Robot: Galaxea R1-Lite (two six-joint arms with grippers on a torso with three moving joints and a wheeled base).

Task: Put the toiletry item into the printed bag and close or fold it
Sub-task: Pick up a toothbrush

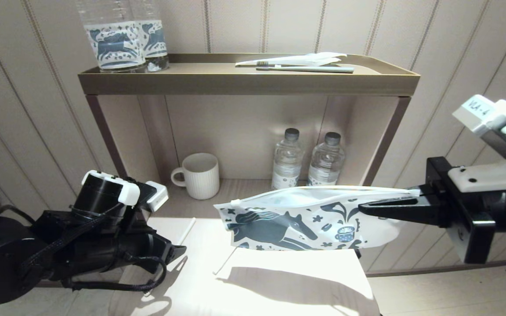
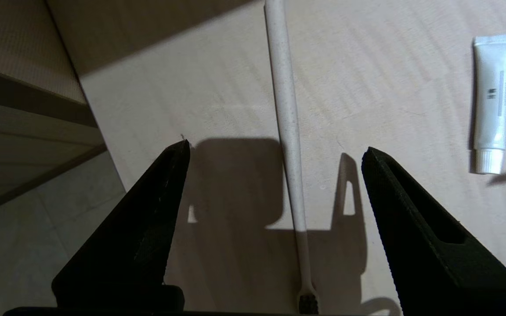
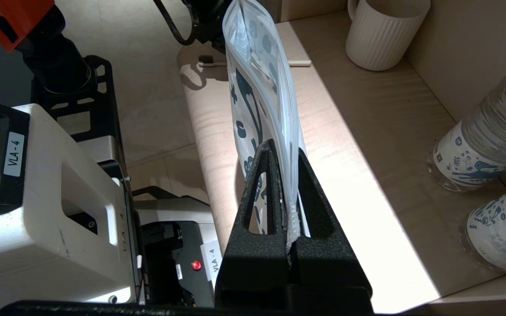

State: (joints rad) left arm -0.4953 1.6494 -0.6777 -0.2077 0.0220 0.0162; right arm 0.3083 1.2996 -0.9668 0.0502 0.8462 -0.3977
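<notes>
Hidden: in the head view we see the left gripper (image 2: 275, 149) only from the side, just a dark fingertip showing past its own body.
Left gripper: spread wide above the counter (image 2: 367, 79), a pale toothbrush (image 2: 286, 114) lying between its fingers, untouched; a small white tube (image 2: 494, 101) lies near.
Printed bag: we see the printed bag (image 1: 305, 224), white with a blue-grey horse, held level in the air above the counter.
Right gripper: the right gripper (image 3: 286, 153) pinches the bag's end.
</notes>
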